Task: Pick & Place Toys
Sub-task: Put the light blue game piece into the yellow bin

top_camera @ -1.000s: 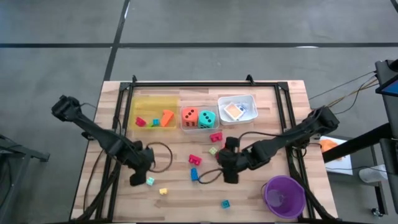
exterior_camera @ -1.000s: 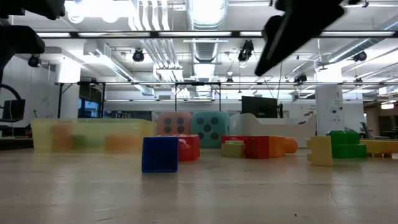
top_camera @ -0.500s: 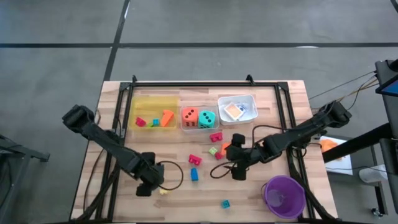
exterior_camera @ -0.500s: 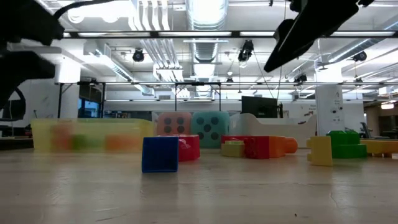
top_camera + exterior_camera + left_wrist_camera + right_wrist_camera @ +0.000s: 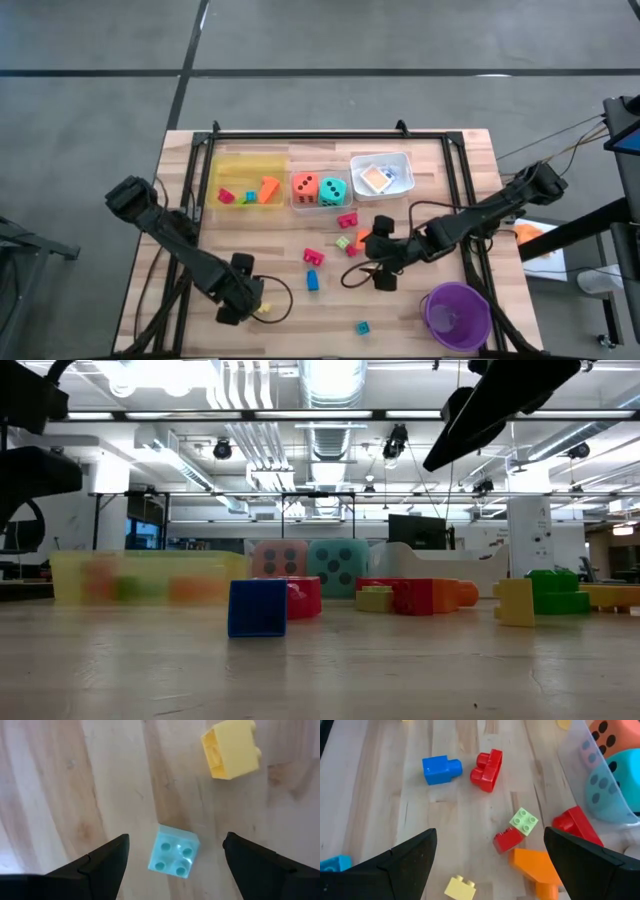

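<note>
The left end effector hangs over the near left part of the worktop with its fingers spread wide and nothing between them; a pale blue block lies studs-up on the wood directly between the two fingers, and a yellow block sits a little beyond it. This looks like the approach to picking up the pale blue block. To do it well, the arm should come straight down with the block centred, so both fingers meet its flat sides together; the block sits slightly turned relative to the fingers, so a small wrist rotation would likely keep it from twisting or skidding out. The fingers should stay clear of the yellow block. The right end effector, also spread and empty, hovers mid-worktop above scattered pieces: a blue block, a red block, a green block and an orange piece, near the clear tray holding the dice.
</note>
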{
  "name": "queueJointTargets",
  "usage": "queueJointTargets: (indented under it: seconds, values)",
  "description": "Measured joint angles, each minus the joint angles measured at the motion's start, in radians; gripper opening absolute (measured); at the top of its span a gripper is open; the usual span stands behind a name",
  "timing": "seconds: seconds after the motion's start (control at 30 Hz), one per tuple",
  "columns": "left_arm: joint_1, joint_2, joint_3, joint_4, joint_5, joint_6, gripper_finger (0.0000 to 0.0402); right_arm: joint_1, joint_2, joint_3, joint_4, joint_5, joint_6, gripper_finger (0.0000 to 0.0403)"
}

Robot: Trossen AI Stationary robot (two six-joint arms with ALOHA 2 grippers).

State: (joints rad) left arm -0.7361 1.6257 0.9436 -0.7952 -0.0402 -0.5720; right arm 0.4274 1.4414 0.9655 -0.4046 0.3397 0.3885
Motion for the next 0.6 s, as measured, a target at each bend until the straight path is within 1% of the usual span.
queueJointTargets:
  seconds: [0.07,0.3,0.4,0.6]
  values:
    - [-0.001,0.0,-0.001,-0.002,-0.019,0.0,0.032,0.0,0.0,0.007,0.0,0.0,0.002,0.0364]
    - [-0.017,0.0,-0.002,-0.009,-0.02,-0.01,0.0319,0.0,0.0,0.013,0.007,0.0,0.004,0.0364]
    - [-0.029,0.0,-0.003,-0.009,-0.02,0.02,0.0319,0.0,0.0,0.013,0.011,0.0,0.004,0.0364]
    - [-0.034,0.0,-0.057,0.026,-0.02,0.035,0.0319,0.0,0.0,0.013,0.021,0.0,0.003,0.0364]
